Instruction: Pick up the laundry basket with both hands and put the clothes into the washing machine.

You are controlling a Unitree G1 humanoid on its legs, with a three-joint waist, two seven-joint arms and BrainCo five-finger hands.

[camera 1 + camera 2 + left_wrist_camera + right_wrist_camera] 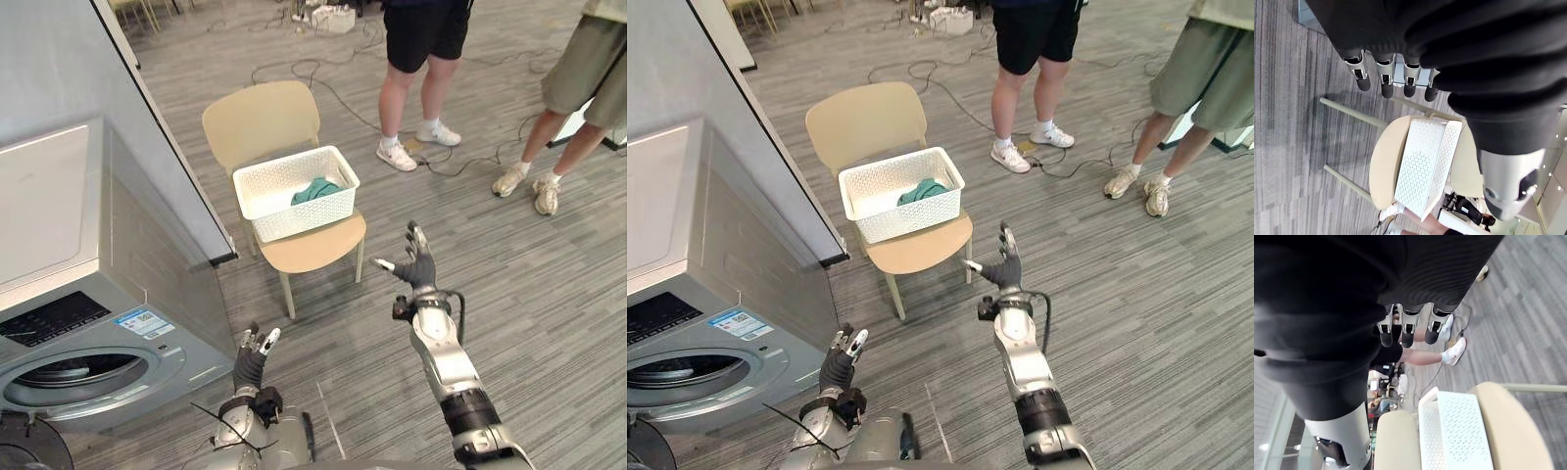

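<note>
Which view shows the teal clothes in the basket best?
Left eye view: looks down into the white basket, teal clothes plain in its right half. Right eye view shows the same. Both wrist views see its perforated walls from outside, not the clothes inside.

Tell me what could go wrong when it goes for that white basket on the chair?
The left robot hand hangs lower and farther from the laundry basket than the right robot hand; an uneven grab might tilt it and spill the green clothes. A push could shift the chair under it. People stand just beyond.
</note>
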